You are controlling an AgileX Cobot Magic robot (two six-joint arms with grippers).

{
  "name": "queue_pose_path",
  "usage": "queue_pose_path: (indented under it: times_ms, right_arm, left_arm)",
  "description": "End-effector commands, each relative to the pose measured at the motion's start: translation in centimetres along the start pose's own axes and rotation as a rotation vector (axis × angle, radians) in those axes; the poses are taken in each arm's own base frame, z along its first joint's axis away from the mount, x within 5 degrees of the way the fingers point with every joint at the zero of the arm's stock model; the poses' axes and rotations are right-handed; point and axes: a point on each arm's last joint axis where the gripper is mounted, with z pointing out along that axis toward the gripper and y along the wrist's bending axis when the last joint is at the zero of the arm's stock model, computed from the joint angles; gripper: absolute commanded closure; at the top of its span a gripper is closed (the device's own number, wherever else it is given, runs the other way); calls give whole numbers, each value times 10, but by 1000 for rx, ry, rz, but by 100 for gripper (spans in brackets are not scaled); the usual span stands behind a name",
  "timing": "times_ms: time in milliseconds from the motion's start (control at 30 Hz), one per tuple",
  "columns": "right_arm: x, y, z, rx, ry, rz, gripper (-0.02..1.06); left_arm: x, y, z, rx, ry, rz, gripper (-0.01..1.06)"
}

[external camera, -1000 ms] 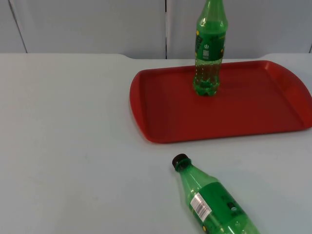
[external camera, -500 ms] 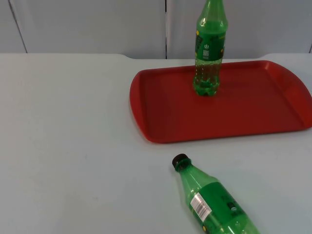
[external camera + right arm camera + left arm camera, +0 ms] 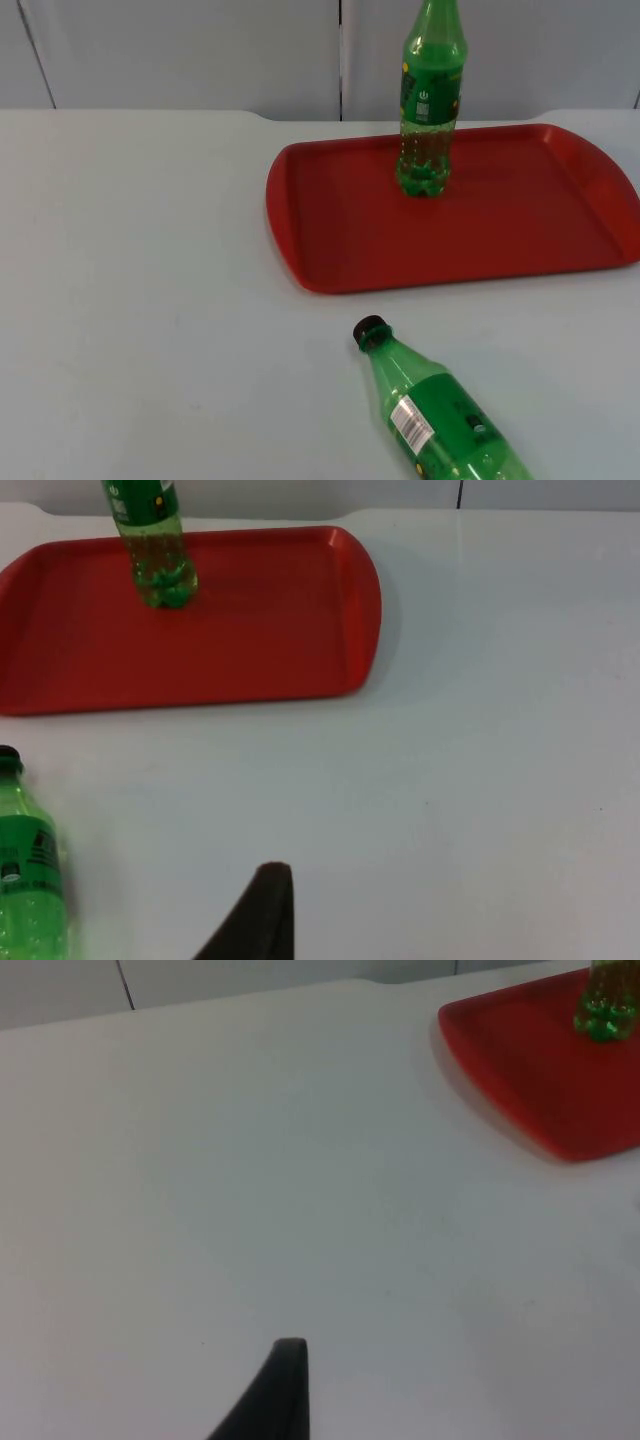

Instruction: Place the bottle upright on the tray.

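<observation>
White table point(image 3: 150, 280) runs back to a grey partition wall point(image 3: 180, 50); on it, toward the far right, sits a red tray point(image 3: 520, 230) with a raised rim; one green bottle point(image 3: 431, 95) already stands upright near the tray's back edge; a second green bottle point(image 3: 435, 408), black-capped and labelled, lies on its side on the table just in front of the tray, its cap pointing toward the tray and apart from it. This lying bottle looks like the one to be moved. Left pincer point(image 3: 275, 1390) waits over bare table, well apart from the tray; right pincer point(image 3: 255, 915) hangs over the table near the lying bottle; for both, whether the fingers are spread or closed cannot be told. To do the step well, the right pincer should probably come down across the bottle's body near the label, squeeze firmly since thin plastic may flex, tip it cap-up, and set it on open tray floor away from the standing bottle.
</observation>
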Motion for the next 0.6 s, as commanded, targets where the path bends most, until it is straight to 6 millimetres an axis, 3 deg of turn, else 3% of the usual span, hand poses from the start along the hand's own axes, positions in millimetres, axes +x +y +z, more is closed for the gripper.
queue_pose_path:
  times_ms: [0,333,567]
  right_arm:
    - [0,1,0,-8,-8,-7,-1]
    - [-7,1,0,-9,7,-13,-1]
    - [-46,2,8,-10,86,-38,-1]
  left_arm:
    - [1,0,0,9,-2,-1,0]
    - [1,0,0,9,-2,-1,0]
    - [1,0,0,9,-2,-1,0]
